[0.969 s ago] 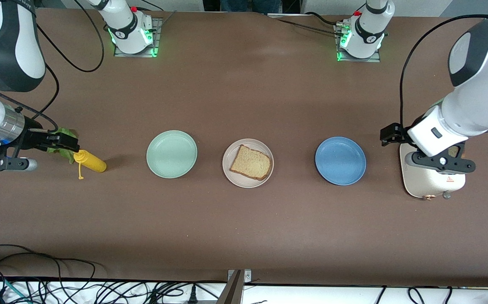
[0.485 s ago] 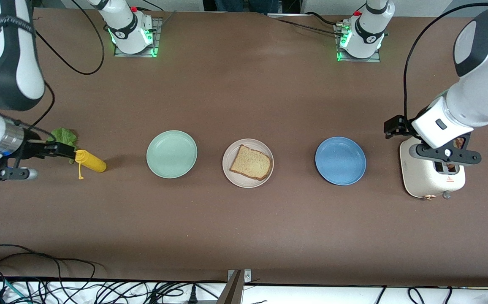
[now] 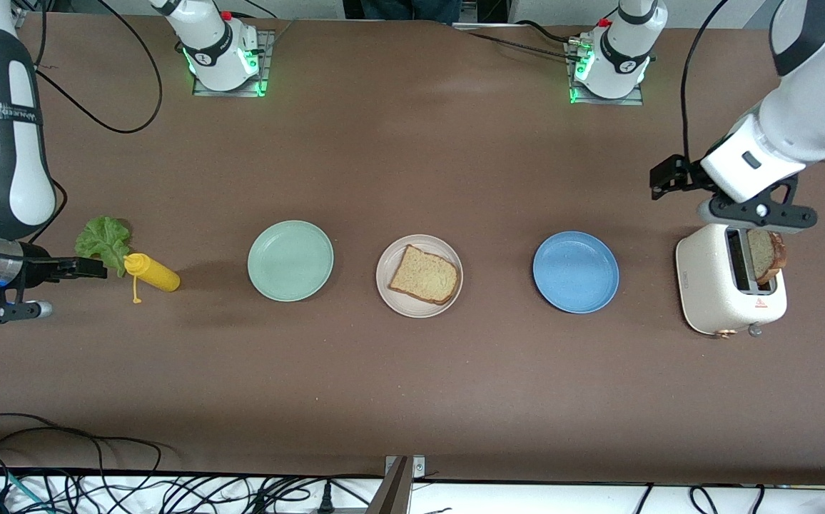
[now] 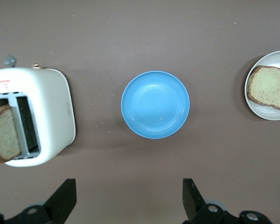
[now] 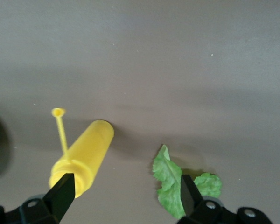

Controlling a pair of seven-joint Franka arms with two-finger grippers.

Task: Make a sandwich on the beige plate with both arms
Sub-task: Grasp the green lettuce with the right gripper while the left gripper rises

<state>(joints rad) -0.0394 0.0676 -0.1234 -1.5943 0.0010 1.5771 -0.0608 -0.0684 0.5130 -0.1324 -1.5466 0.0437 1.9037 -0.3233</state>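
The beige plate sits mid-table between two other plates, with one tan bread slice lying on it. A second bread slice sticks up from a slot of the cream toaster at the left arm's end. My left gripper hangs open and empty above the toaster; its wrist view shows the toaster, that slice and the beige plate. A green lettuce leaf lies at the right arm's end. My right gripper hovers open near it, its fingers straddling the lettuce and a yellow bottle in its wrist view.
A yellow squeeze bottle lies on its side beside the lettuce, cap strap loose. A bare mint-green plate stands between the bottle and the beige plate. A bare blue plate stands between the beige plate and the toaster.
The left gripper has risen off the toaster, uncovering the slice in its slot. The right gripper has come down closer to the lettuce. Both stayed open.
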